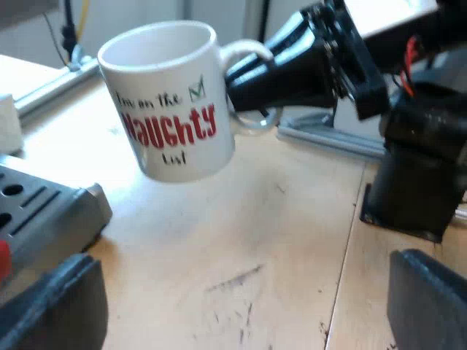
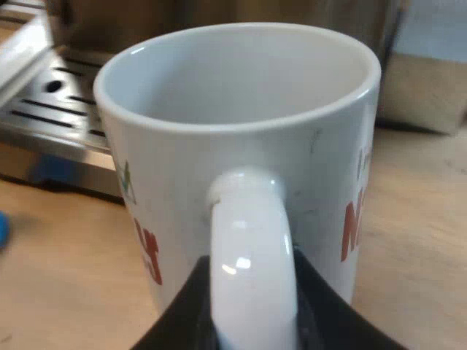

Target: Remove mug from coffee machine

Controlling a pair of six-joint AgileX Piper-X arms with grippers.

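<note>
You are looking at one white mug (image 1: 171, 102) with red "Naughty" lettering. Your right gripper (image 1: 244, 91) is clamping its two fingers on the mug's single handle (image 2: 252, 255), holding it tilted and clear of the wooden table (image 1: 292, 240), just beside the espresso machine's one slotted metal drip tray (image 1: 44, 211). Your left gripper (image 1: 241, 313) is hanging low over the table with its two fingers spread wide and gripping nothing, bare wood lying between it and the mug.
</note>
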